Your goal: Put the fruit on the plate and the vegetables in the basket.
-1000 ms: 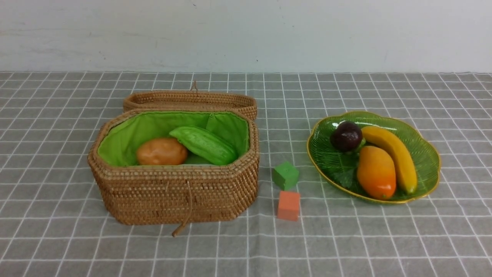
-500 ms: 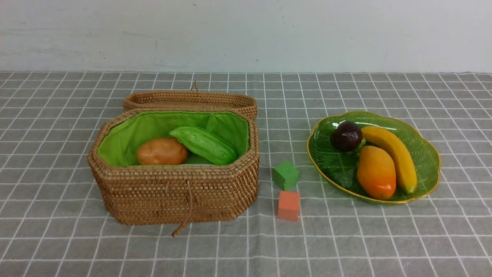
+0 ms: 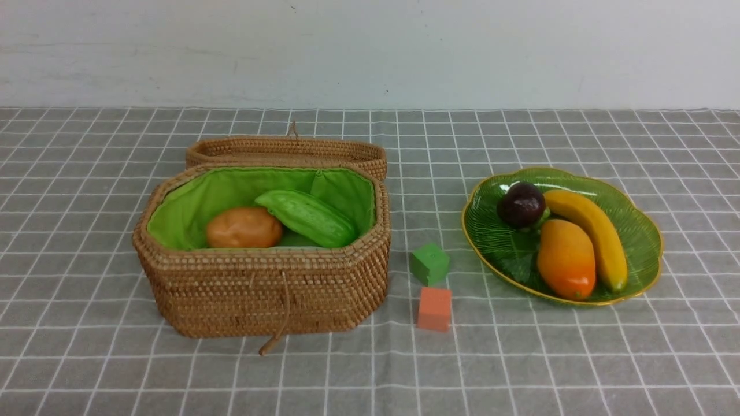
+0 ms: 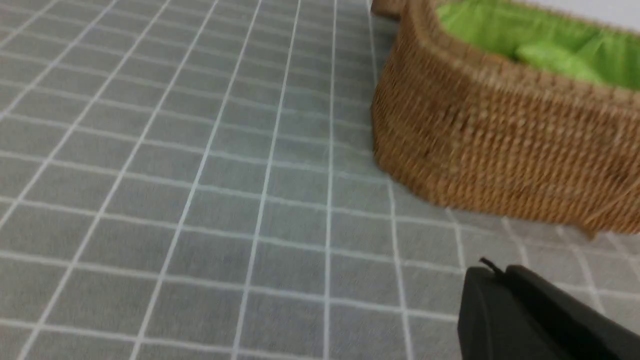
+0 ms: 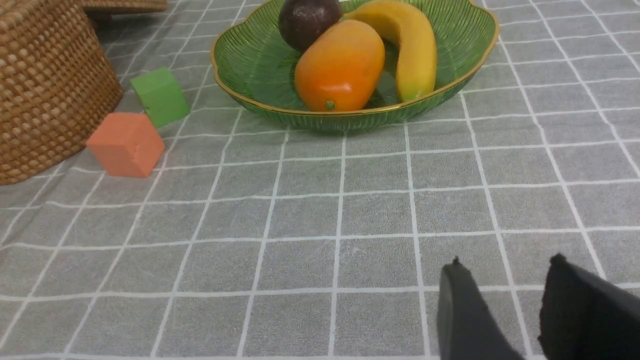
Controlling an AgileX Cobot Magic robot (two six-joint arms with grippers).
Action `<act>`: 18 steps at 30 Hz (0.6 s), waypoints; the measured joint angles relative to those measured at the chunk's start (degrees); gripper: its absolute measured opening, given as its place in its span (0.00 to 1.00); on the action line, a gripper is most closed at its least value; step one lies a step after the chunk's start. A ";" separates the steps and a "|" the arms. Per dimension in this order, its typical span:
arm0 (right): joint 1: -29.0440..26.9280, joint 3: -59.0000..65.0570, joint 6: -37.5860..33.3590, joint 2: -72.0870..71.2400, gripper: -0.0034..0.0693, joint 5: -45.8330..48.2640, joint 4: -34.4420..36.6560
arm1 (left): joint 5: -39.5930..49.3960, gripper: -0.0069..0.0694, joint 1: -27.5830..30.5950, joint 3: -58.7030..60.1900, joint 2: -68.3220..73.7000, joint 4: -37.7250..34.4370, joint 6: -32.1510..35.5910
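Observation:
The wicker basket point(image 3: 260, 289) stands left of centre with its lid open behind it. Inside lie an orange-brown potato point(image 3: 243, 228) and a wrinkled light-green gourd point(image 3: 309, 218). On the right, the green plate point(image 3: 647, 231) holds a banana point(image 3: 589, 231), a mango point(image 3: 565, 259) and a dark purple fruit point(image 3: 521, 203). Neither arm shows in the front view. My left gripper point(image 4: 492, 272) is shut and empty over the cloth, short of the basket point(image 4: 500, 145). My right gripper point(image 5: 506, 261) is open and empty, well back from the plate point(image 5: 470, 75).
A small green cube point(image 3: 429, 263) and a small orange cube point(image 3: 433, 308) sit on the grey checked cloth between basket and plate. The basket's cord point(image 3: 277, 329) hangs down its front onto the cloth. A white wall closes the far side.

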 joint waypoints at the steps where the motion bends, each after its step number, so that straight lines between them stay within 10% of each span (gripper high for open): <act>1: 0.00 0.00 0.00 0.00 0.38 0.00 0.00 | -1.30 0.12 0.00 3.28 0.00 0.67 0.00; 18: 0.00 0.00 0.00 0.00 0.38 0.00 0.00 | -5.83 0.14 1.53 5.26 0.00 0.71 0.00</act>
